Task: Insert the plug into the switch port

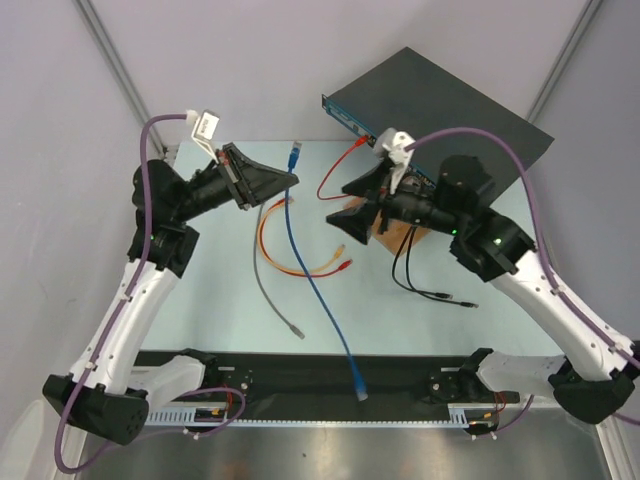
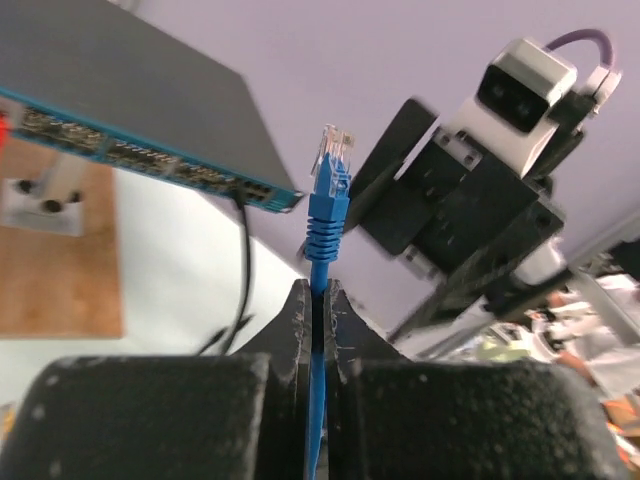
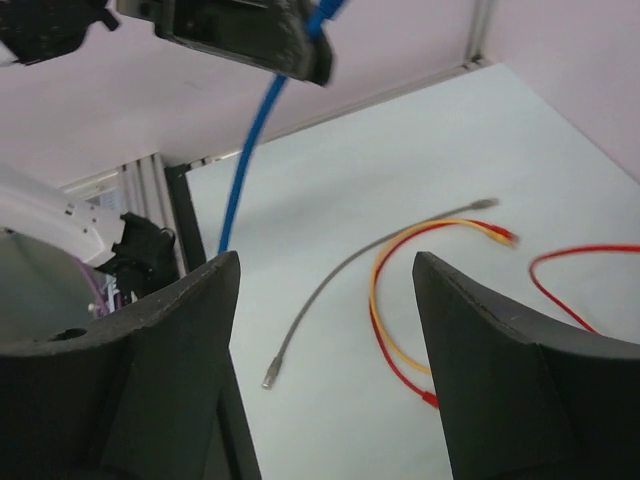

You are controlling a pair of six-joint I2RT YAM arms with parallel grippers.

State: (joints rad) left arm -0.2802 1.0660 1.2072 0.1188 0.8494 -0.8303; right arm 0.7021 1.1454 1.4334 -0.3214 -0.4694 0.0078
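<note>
The main risk is a bent approach. The left gripper (image 2: 318,295) is clamped on the blue cable (image 1: 322,290), not on the plug (image 2: 330,165) itself, so a free stretch of cable stands between the fingers and the plug. If the plug is pushed against a socket like that, the stretch could buckle or the cable could slide through the fingers, and the plug would skid along the front face instead of going in. A second risk is a knock. The right gripper (image 3: 325,262) hangs with its fingers spread wide and holding nothing, just in front of the switch (image 1: 450,100), close to the line the plug would have to travel.

The switch sits at the far right corner of the bench, turned at an angle, with its row of sockets (image 2: 130,155) facing the middle. A red cable (image 1: 335,170) runs up to that face. The plug is in the air near the middle of the far edge, pointing up out of the left fingers and apart from the sockets (which way its clip faces I cannot tell). Below the right gripper lies a wooden board (image 1: 400,232). A grey cable (image 1: 268,290) and an orange cable (image 1: 300,268) lie loose mid-bench.
</note>
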